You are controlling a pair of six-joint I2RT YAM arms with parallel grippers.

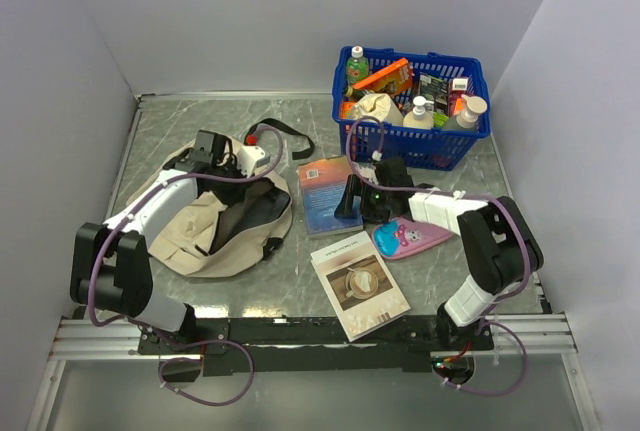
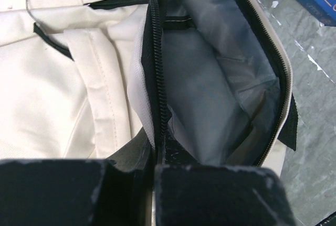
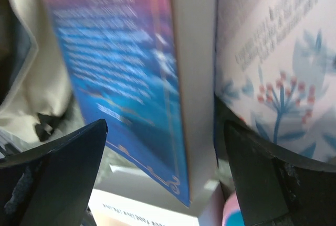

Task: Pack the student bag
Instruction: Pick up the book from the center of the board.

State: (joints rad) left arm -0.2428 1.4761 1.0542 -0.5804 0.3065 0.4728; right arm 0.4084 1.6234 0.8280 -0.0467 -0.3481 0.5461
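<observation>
The left gripper [image 2: 155, 165] is pinched shut on the zippered rim of the student bag [image 1: 200, 239], which lies open at the left of the scene. The right gripper [image 3: 164, 130] stands wide apart, gripping nothing and straddling the blue book [image 1: 322, 191] just right of the bag.

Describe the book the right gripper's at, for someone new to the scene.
Find the beige bag on the left. Just right of its opening lies a book, the open right gripper at its right edge. It's blue; the other book, at the near edge, is white.
</observation>
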